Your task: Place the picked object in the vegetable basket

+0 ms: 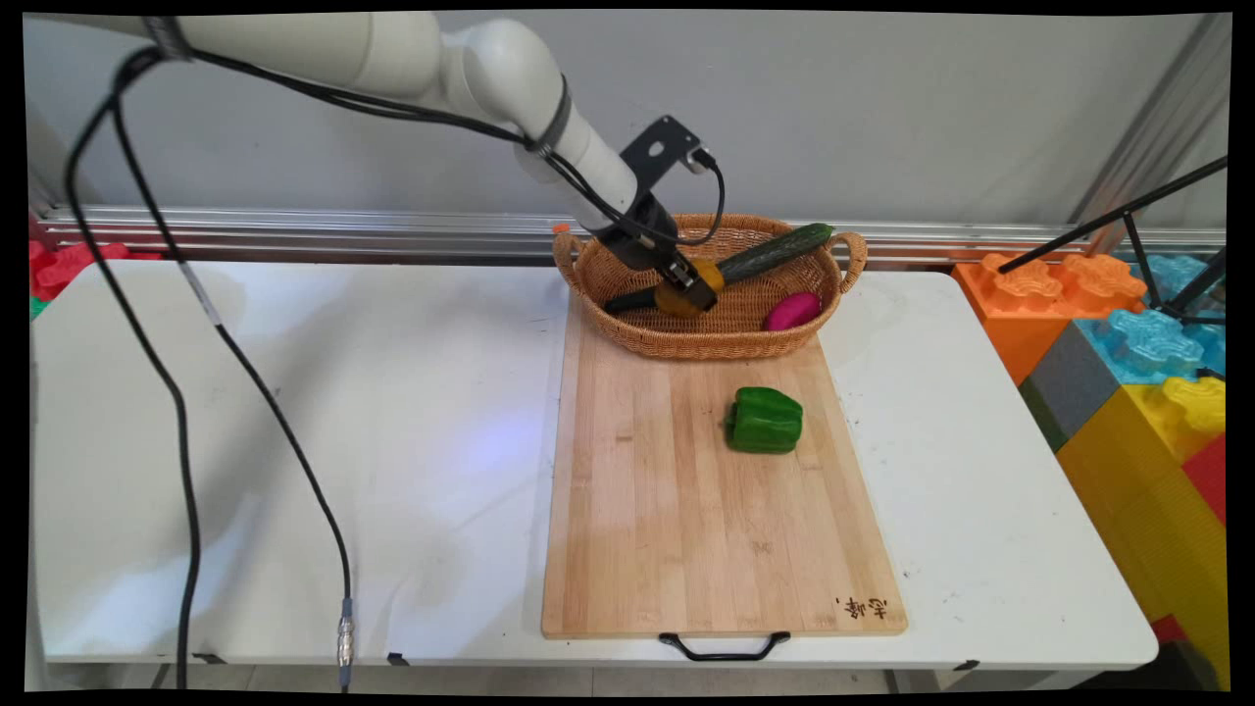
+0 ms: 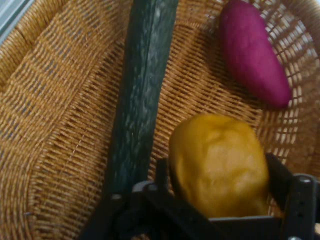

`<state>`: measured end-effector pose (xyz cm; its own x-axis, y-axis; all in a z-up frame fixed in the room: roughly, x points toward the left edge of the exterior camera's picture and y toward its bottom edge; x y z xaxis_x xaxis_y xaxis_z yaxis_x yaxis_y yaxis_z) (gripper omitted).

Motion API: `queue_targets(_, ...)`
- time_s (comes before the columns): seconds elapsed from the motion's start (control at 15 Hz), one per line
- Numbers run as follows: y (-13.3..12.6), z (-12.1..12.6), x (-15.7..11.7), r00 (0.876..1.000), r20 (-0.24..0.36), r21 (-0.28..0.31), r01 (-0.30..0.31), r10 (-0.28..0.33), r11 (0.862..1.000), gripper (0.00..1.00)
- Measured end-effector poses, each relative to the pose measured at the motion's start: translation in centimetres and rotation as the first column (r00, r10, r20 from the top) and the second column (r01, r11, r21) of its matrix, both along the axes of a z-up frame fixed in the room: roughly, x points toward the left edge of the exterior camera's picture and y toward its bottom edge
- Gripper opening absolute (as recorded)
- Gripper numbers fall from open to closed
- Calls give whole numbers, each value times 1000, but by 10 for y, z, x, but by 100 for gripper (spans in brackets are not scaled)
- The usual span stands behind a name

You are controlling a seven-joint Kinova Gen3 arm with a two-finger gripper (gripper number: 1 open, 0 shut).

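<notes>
Two black fingers (image 2: 277,175) of the gripper (image 2: 220,175) are clamped on either side of a yellow-orange vegetable (image 2: 217,162), a rounded, lumpy piece that fills the space between them in the hand view. In the main view the gripper (image 1: 689,284) reaches down into a woven wicker basket (image 1: 627,328) with the yellow-orange vegetable (image 1: 708,277) held at its tip, low inside the basket; whether the vegetable rests on the weave or is lifted just off it cannot be told. Just beside the held piece lies a long dark green cucumber (image 2: 142,95), running lengthwise across the basket floor, its far end propped on the rim near the right handle in the main view (image 1: 775,251). A purple sweet potato (image 2: 252,52) lies apart from both, against the basket's inner wall, seen in the main view (image 1: 792,311) at the basket's right side. The basket stands on the far end of a wooden cutting board (image 1: 686,529), which lies on the white table (image 1: 294,441). A green bell pepper (image 1: 765,420) rests on its side on the board, near the basket's front and well apart from the gripper. Large coloured toy blocks (image 1: 1128,343) are stacked beyond the table's right edge.
</notes>
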<state>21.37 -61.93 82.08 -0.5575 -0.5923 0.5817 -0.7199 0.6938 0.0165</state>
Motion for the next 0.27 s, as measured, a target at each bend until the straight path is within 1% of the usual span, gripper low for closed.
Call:
queue_targets(0.07,-4,-5,-1,1000,0,-1,3,-3,1000,100)
queue_targets(0.27,-11,-10,-7,1000,-6,-4,9,-9,1000,100)
